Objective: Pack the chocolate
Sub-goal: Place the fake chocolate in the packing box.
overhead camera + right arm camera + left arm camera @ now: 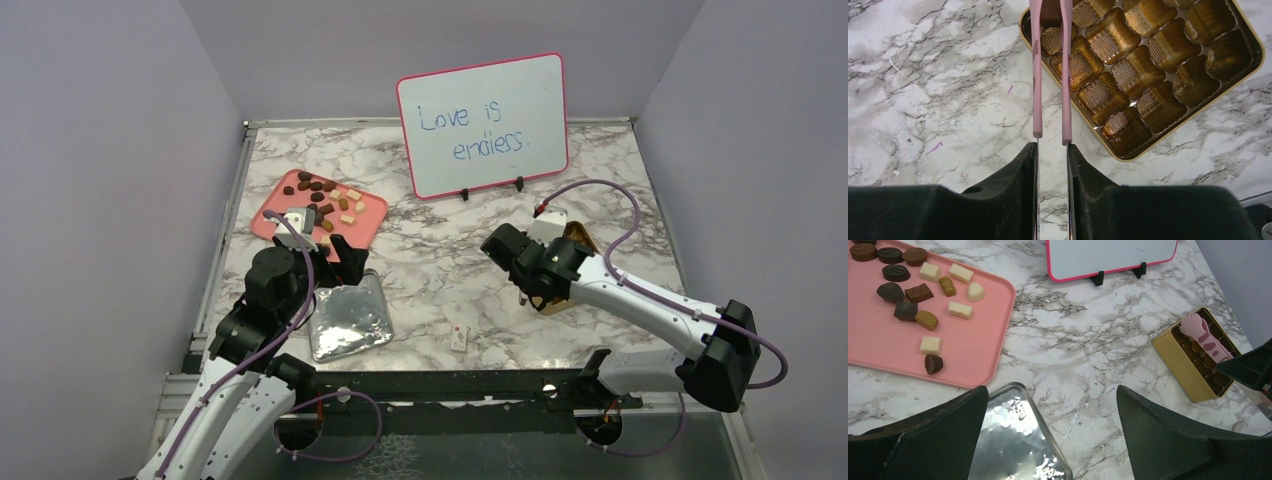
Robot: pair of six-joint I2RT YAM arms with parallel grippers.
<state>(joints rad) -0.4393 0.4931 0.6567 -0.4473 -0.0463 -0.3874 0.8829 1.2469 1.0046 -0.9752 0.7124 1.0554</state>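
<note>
- At the far-left corner of the desk (450,265), the chocolate (917,292) lies loose on a pink tray (973,340). The dark, tan and white pieces are spread apart, so each can be picked singly.
- No piece shows in the gold box (1143,65) towards the right edge. Its moulded cells look empty, with 1 cell meant for 1 piece.
- The right gripper (1052,146) has its jaws closed on a pair of pink tongs (1037,75). It holds them by the handle end, so the 2 slim arms reach out ahead. Their tips run over the box's corner and out of view.
- The tongs likely stand in for the jaws because each piece is far smaller than they are.
- The left gripper (1052,392) hangs by the tray's near edge, jaws spread wide with nothing between them.
- Below it a silver lid (348,320) lies flat near the left edge, probably kept off so the box is open for filling.
- Packing looks just begun, since the tongs hold a brown piece at the gold box.
- A white tag (459,338) lies near the near edge, and a whiteboard (485,125) stands at the far edge.
</note>
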